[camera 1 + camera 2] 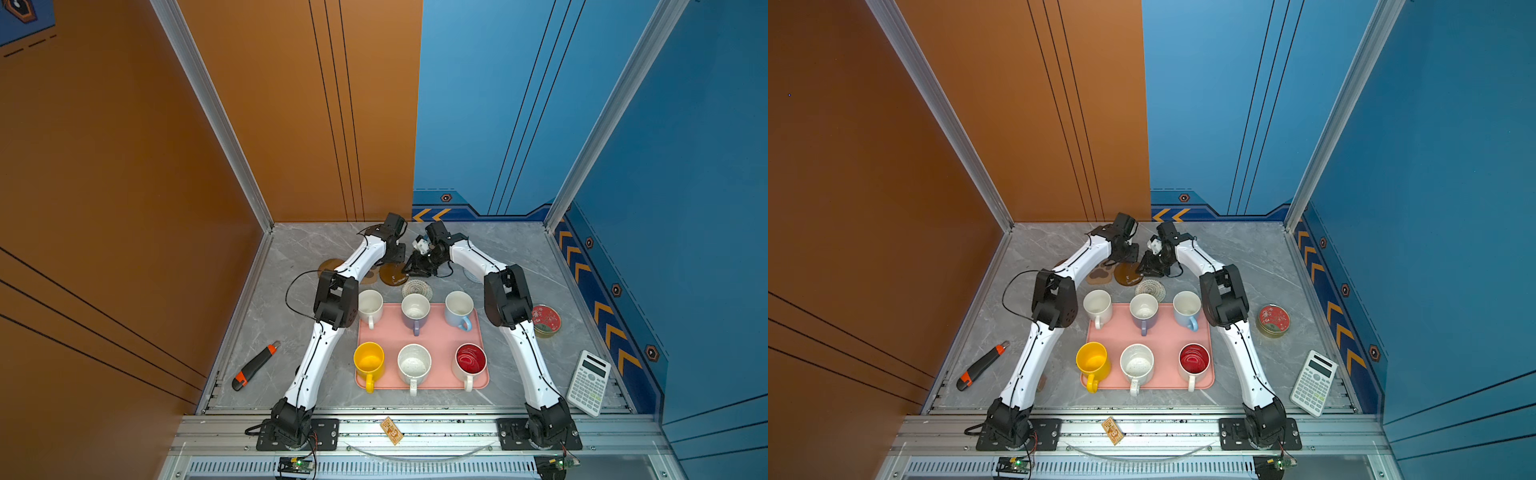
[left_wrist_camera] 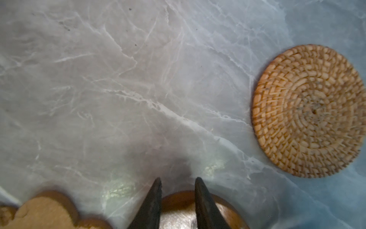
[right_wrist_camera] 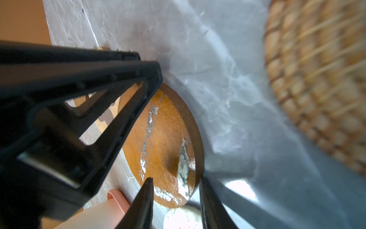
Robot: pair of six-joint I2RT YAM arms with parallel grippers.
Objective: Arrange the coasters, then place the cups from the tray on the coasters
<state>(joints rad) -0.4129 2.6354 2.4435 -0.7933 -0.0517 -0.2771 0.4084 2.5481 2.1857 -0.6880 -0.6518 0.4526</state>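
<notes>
While tray (image 1: 436, 338) lies crosswise, cups (image 1: 414, 363) aim handles nearward.

Pink tray (image 1: 438, 338), grey white-veined marble table (image 2: 99, 79) — tan woven rattan coaster (image 2: 309, 111), yellow cup (image 1: 369, 362)

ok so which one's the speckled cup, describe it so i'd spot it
Find the pink tray in the middle of the grey table. Of its row of mugs lower in both top views, the speckled cup is the middle one, between the yellow mug and the red-lined mug. Only it has dark flecks on white.
</notes>
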